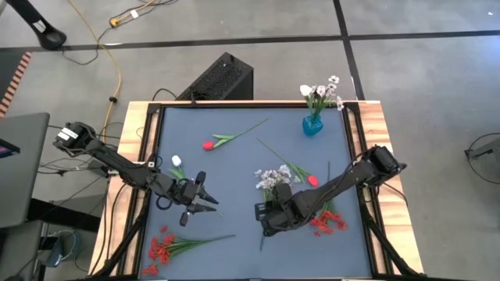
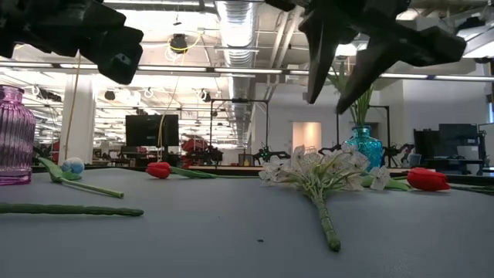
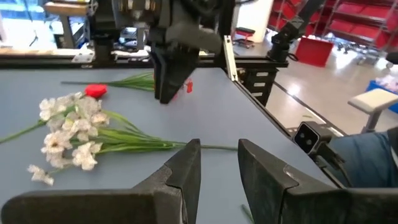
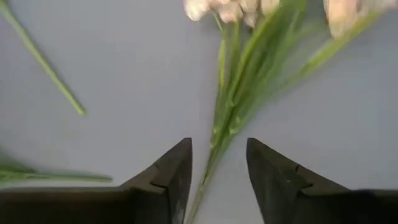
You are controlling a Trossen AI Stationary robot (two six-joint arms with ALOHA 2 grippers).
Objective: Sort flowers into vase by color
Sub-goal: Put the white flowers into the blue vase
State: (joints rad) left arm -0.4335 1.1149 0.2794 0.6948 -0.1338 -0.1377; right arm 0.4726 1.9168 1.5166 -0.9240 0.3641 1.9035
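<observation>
- You have two vases: a blue vase (image 1: 312,125) at the table's one o'clock holding one white bunch, and a purple vase (image 2: 15,135).
- Loose flowers: two red tulips (image 1: 208,144), one white tulip (image 1: 176,161), two red clusters (image 1: 161,250), one white cluster (image 1: 271,178).
- Your right gripper (image 1: 262,212), fingers spread, hovers above the white cluster's stem near the centre.
- Your left gripper (image 1: 209,198) hangs at eight o'clock, fingers parted, empty.

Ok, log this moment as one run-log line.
right gripper: open, hovering above stem of white blossom cluster lying on table | left gripper: open, empty, waiting beside | blue glass vase: holds white flowers
</observation>
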